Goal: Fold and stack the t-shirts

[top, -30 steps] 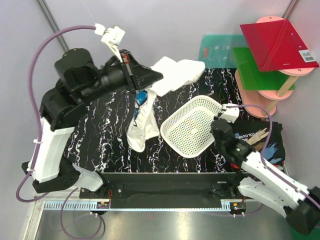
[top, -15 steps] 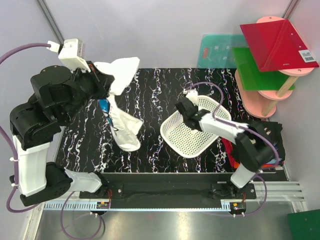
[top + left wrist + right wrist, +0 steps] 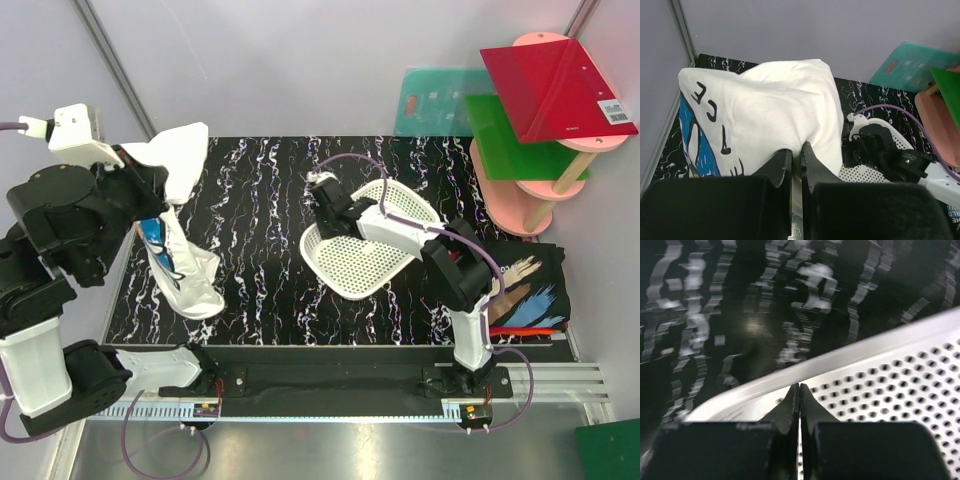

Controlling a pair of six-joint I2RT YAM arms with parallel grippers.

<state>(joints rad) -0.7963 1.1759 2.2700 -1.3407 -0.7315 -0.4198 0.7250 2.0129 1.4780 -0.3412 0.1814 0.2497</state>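
Observation:
A white t-shirt (image 3: pixel 185 270) with blue print hangs at the table's left side, and my left gripper (image 3: pixel 148 188) is shut on its upper fold. The left wrist view shows the fingertips (image 3: pixel 788 156) pinching the white cloth (image 3: pixel 765 105). My right gripper (image 3: pixel 325 196) is shut at the far-left rim of the white mesh basket (image 3: pixel 345 292). In the right wrist view the gripper (image 3: pixel 799 387) has its tips together, just inside the basket's rim (image 3: pixel 865 347), with nothing between them. A black t-shirt (image 3: pixel 525 285) lies at the right edge, with a red-orange one (image 3: pixel 512 330) showing beneath it.
The black marbled table (image 3: pixel 270 200) spans the view. A pale green board (image 3: pixel 435 100) leans at the back. A pink stand (image 3: pixel 530 215) with red and green panels is at the back right. The right arm (image 3: pixel 890 157) reaches across the basket.
The left arm has pulled the white t-shirt leftward. The right gripper has shut and swung from the right side to the basket's far-left rim. The basket has shifted left.

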